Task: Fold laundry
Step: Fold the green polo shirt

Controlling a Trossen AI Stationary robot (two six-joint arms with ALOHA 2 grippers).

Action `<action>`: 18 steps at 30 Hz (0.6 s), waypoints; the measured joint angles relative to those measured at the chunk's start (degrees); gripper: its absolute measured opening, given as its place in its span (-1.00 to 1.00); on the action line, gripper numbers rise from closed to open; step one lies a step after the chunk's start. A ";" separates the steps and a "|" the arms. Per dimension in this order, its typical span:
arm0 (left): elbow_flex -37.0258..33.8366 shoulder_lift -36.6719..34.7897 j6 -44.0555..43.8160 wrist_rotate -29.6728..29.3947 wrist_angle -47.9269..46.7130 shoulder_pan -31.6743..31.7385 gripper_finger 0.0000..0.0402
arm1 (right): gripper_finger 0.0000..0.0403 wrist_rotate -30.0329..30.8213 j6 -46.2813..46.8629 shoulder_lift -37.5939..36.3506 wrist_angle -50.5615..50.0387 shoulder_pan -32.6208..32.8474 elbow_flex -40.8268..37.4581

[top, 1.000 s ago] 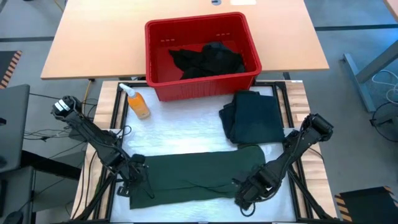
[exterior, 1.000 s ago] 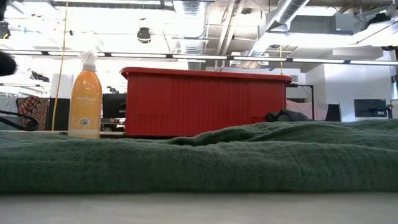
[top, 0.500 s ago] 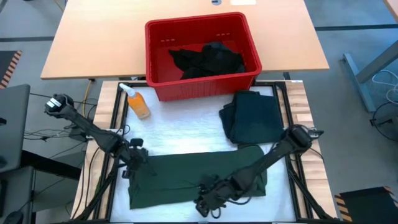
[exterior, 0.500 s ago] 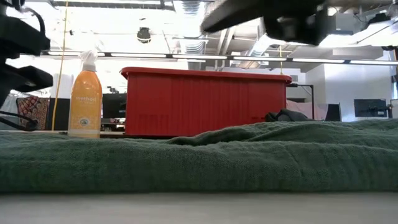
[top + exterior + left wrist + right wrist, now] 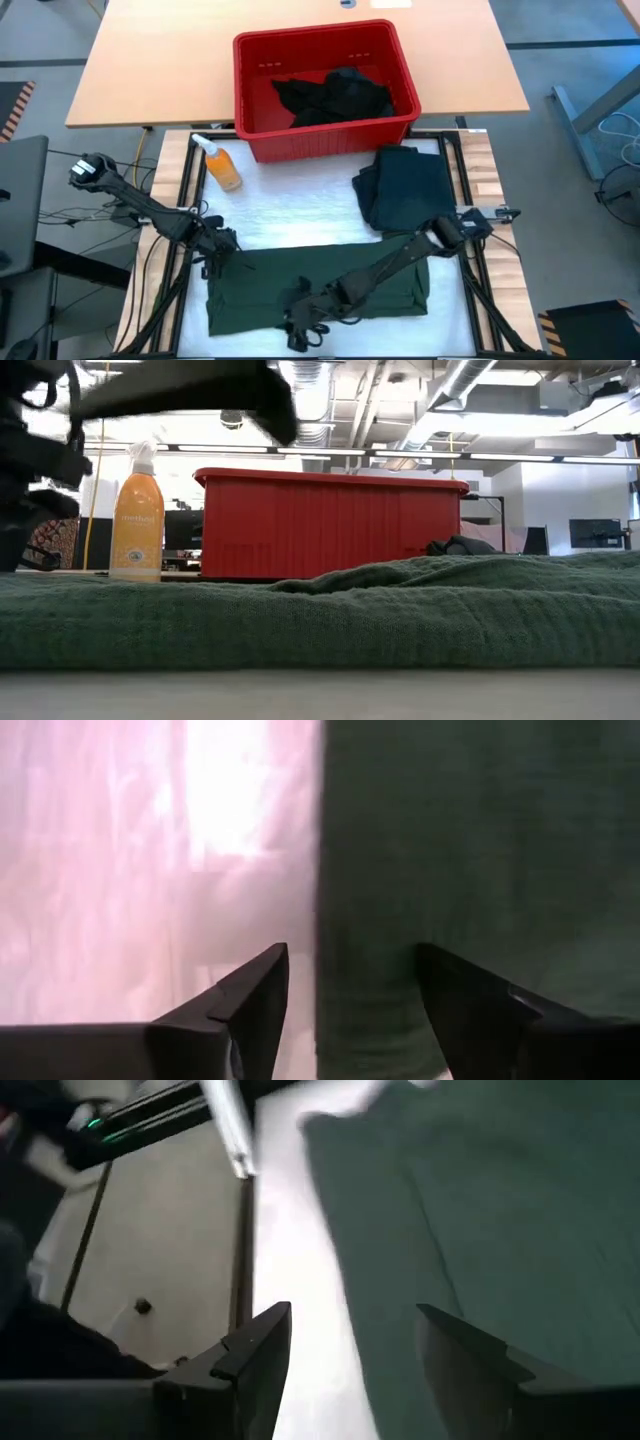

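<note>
A green shirt (image 5: pixel 320 285) lies flat at the table's 6 o'clock. The left gripper (image 5: pixel 222 245) sits at its 10 o'clock corner, fingers spread, holding nothing. The right gripper (image 5: pixel 300 325) hovers at its 7 o'clock edge, open and empty. A folded shirt (image 5: pixel 405 190) rests at 2 o'clock.

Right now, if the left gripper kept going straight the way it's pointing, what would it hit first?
Most likely the green shirt: the open left gripper straddles its edge, with white table cover beside it. How high above the cloth it sits is unclear.
</note>
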 joint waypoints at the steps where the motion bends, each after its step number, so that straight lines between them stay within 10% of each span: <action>1: -0.96 0.00 -0.77 -0.36 0.43 0.00 0.05 | 0.19 -1.15 -3.27 1.41 1.08 -0.45 1.55; 13: -4.83 -0.13 -8.71 1.07 3.67 0.02 0.05 | 0.19 -2.72 -27.19 21.35 4.40 -3.89 28.57; 18: -4.87 -0.12 -9.15 1.23 3.75 0.00 0.05 | 0.19 -2.65 -28.44 22.66 12.17 -3.94 25.94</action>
